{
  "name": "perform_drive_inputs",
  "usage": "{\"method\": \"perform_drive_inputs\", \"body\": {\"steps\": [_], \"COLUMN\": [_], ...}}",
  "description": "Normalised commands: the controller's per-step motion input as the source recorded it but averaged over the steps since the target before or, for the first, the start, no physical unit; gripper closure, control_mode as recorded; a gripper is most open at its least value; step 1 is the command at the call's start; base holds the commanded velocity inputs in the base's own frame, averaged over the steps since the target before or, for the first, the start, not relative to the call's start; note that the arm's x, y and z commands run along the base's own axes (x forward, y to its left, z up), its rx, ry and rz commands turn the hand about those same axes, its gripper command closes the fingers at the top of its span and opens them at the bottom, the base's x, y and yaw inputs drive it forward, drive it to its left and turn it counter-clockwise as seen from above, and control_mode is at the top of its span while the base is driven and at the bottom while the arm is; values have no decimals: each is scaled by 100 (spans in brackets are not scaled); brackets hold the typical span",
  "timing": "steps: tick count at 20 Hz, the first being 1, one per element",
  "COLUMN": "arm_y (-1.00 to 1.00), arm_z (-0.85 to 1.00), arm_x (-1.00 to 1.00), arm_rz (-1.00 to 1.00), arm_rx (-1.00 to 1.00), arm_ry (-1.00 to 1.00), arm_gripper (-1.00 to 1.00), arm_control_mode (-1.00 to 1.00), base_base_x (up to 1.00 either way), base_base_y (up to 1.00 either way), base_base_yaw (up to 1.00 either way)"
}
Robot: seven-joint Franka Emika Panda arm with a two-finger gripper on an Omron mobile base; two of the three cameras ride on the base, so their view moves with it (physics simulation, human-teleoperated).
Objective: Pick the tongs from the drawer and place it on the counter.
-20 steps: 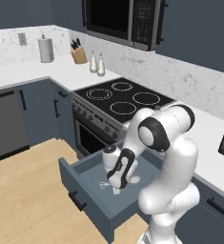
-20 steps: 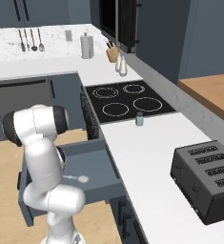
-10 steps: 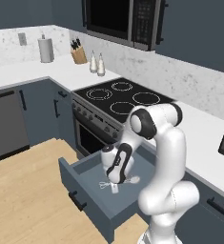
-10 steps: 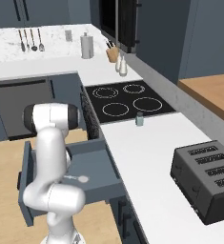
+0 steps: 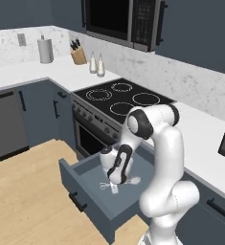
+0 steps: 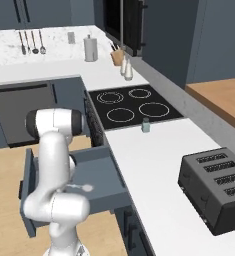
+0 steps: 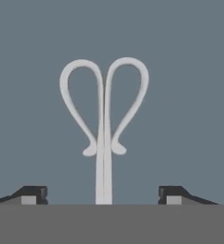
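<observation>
Inside the pulled-out slate-blue box drawer (image 5: pixel 85 179), the two-finger end effector (image 7: pixel 103 195) is now hovering almost still over the thin silvery-white tongs (image 7: pixel 104 128). Its fingertips (image 7: pixel 32 194) are standing spread wide, grasping nothing, straddling the tongs' slim shaft on the drawer floor. The pick looks imminent; the smooth white bench (image 6: pixel 154 175) beside the drawer is waiting.

Kitchen: black cooktop (image 5: pixel 123 94), microwave (image 5: pixel 118 21) above, toaster (image 6: pixel 217 188) on white counter (image 6: pixel 154 165), knife block (image 5: pixel 78 55)
</observation>
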Motion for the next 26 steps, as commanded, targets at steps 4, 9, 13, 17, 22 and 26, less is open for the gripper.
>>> {"method": "perform_drive_inputs", "body": {"steps": [4,9,13,17,22,26], "arm_y": [41,32,26,3,36,52], "arm_z": [-97,-45,-29,54,100,100], "arm_x": [-33,-14,-25,-74,-69,-57], "arm_rz": [8,4,3,1,8,6], "arm_rx": [-3,0,0,-1,-18,-10], "arm_ry": [8,9,-3,-18,-12,-3], "arm_gripper": [100,100,100,100,100,100], "arm_control_mode": [-100,-100,-100,-100,-100,-100], "base_base_x": [0,0,0,0,0,0], "base_base_y": [0,0,0,0,0,0], "base_base_yaw": [0,0,0,0,0,0]}}
